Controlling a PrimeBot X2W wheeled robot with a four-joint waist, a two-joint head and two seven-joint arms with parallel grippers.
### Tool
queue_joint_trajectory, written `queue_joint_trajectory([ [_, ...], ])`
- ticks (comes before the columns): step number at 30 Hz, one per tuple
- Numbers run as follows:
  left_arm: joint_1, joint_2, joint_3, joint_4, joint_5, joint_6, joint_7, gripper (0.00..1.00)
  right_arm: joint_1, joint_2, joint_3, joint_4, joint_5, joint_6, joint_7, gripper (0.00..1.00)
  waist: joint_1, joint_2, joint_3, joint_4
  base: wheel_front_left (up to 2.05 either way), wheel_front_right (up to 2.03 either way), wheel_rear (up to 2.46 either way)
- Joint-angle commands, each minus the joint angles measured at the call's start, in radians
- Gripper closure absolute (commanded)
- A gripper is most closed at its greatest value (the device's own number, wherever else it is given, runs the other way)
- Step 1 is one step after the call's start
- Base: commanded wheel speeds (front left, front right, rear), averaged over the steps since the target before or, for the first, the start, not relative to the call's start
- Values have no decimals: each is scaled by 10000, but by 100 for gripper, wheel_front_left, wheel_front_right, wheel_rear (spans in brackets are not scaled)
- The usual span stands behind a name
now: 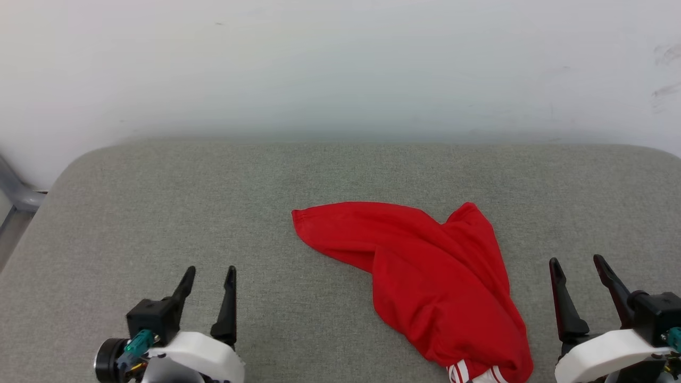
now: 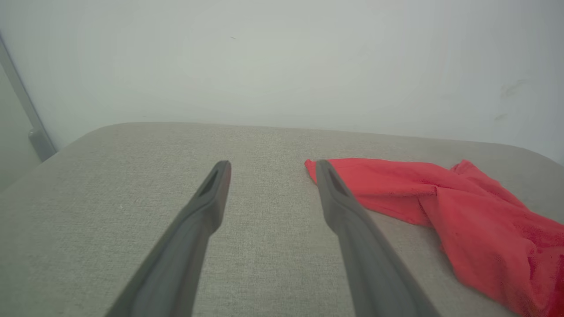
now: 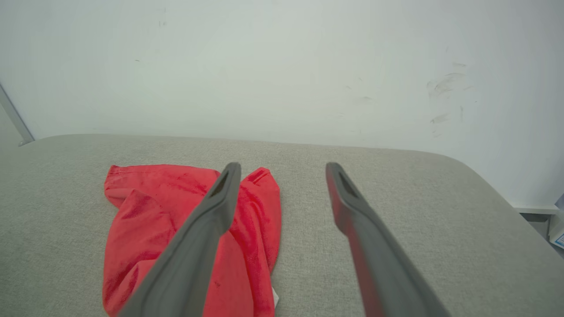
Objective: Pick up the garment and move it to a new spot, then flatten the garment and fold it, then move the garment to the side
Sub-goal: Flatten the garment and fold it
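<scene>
The garment (image 1: 425, 271) is a bright red crumpled cloth lying on the grey table (image 1: 159, 202), right of centre, with a white striped hem at the near edge. It also lies to the right in the left wrist view (image 2: 462, 207) and to the left in the right wrist view (image 3: 145, 220). My left gripper (image 1: 210, 276) stands open at the lower left, apart from the cloth, nothing between its fingers. My right gripper (image 1: 579, 265) stands open at the lower right, just right of the garment, also empty.
A pale wall (image 1: 340, 64) rises right behind the table's far edge. A grey metal bar (image 1: 16, 194) stands past the table's left corner. The table's rounded right corner (image 3: 467, 163) drops off to a floor with a small object (image 3: 556, 229).
</scene>
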Motion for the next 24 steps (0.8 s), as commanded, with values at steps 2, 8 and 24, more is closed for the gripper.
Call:
queue_joint_trajectory([
  [2, -256, -93, -191, -67, -46, -102, 294, 0, 26, 11, -15, 15, 7, -7, -39, 0, 0, -1, 31, 19, 0, 0, 0],
  [8, -1074, -461, -1239, 139, -225, -728, 2005, 0, -105, 11, -53, -27, -55, -7, 28, 0, 0, -1, 226, 46, 0, 0, 0],
  [24, -3898, -1535, -3200, 2317, -1023, -2048, 6981, 0, -845, 11, 183, 78, 40, -7, -110, 0, 0, -1, 1792, -844, 0, 0, 0],
])
